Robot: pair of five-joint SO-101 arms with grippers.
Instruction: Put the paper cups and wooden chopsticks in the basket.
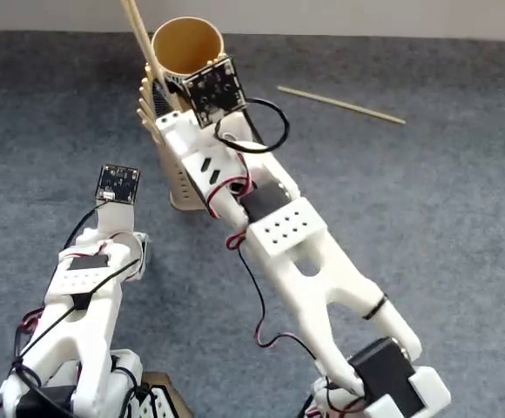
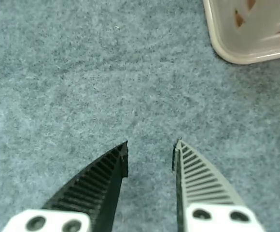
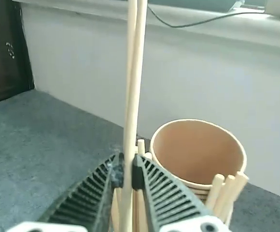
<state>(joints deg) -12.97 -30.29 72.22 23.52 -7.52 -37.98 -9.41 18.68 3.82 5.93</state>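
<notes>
The right wrist view shows the right gripper (image 3: 128, 166) with its jaws closed on two wooden chopsticks (image 3: 133, 72) that stand almost upright through the middle of the frame. A paper cup (image 3: 198, 150) stands open-mouthed to the lower right, with more sticks (image 3: 227, 191) beside it. The high view adds a loose chopstick (image 1: 340, 104) lying at the upper right, well apart from the arms. The left wrist view shows the left gripper (image 2: 150, 147) at the bottom of the frame, jaws parted and holding nothing, with a corner of the beige basket (image 2: 215, 34) at the upper right. The table is covered with grey carpet (image 2: 58, 72). Behind the cup is a white wall (image 3: 82, 72) with a dark cabinet (image 3: 5, 58) at the left edge and a cable (image 3: 193, 21) along the top.
</notes>
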